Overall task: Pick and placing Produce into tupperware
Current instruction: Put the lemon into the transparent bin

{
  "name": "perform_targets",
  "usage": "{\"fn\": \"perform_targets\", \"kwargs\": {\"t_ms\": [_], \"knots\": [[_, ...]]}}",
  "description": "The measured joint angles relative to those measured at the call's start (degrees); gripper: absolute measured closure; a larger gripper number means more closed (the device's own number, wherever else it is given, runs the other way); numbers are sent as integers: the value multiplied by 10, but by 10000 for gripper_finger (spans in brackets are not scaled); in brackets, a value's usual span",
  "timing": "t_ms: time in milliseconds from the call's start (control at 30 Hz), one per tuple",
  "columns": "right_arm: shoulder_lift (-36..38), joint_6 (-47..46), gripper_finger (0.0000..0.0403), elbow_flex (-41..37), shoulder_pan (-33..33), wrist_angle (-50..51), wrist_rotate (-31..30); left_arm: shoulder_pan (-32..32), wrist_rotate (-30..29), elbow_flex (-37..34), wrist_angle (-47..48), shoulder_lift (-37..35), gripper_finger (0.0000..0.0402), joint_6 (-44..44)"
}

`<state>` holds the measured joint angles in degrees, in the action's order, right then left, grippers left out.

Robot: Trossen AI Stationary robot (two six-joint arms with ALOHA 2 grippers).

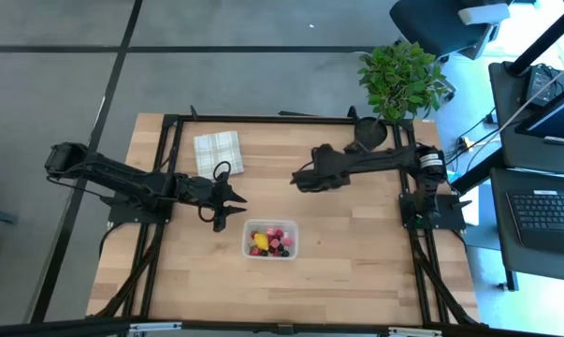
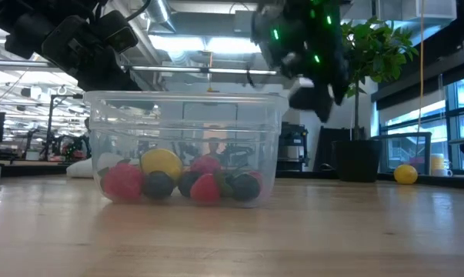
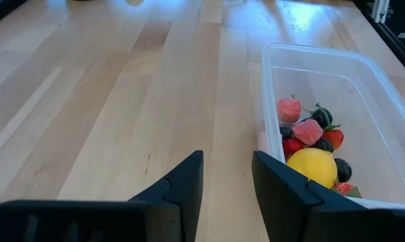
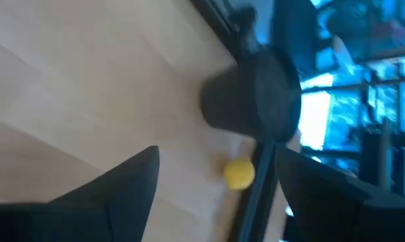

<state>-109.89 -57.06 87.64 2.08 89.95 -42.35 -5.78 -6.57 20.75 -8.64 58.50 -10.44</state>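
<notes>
The clear tupperware [image 1: 270,240] stands on the table's near middle. It holds several red, pink and dark berries and a yellow lemon-like piece [image 3: 311,165]. My left gripper [image 1: 229,198] hovers just left of the tub, open and empty; its fingers [image 3: 189,180] show beside the tub wall [image 3: 273,101]. My right gripper [image 1: 298,179] hangs over the table's middle, beyond the tub, open and empty. Another small yellow piece [image 4: 240,173] lies on the table by the dark plant pot [image 4: 252,101]; the low view shows this piece [image 2: 405,174] at the far right.
A white-green checked folded cloth [image 1: 218,153] lies at the far left of the table. A green potted plant [image 1: 398,80] stands at the far right corner. Bare wood stretches left of the tub [image 3: 108,101]. Office chairs and desks stand beyond the table.
</notes>
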Motion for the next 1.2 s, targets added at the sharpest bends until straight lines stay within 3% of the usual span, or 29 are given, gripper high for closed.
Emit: {"fn": "perform_targets", "kwargs": {"t_ms": [267, 667, 867, 1200], "knots": [[36, -78, 102, -150, 35, -21, -8, 0, 0, 0, 0, 0, 280, -1], [210, -155, 102, -339, 111, -155, 23, 0, 0, 0, 1, 0, 280, 0], [271, -174, 102, -376, 151, -177, 61, 0, 0, 0, 1, 0, 280, 0], [276, -137, 102, -374, 167, -237, 75, 0, 0, 0, 0, 0, 280, 0]]}}
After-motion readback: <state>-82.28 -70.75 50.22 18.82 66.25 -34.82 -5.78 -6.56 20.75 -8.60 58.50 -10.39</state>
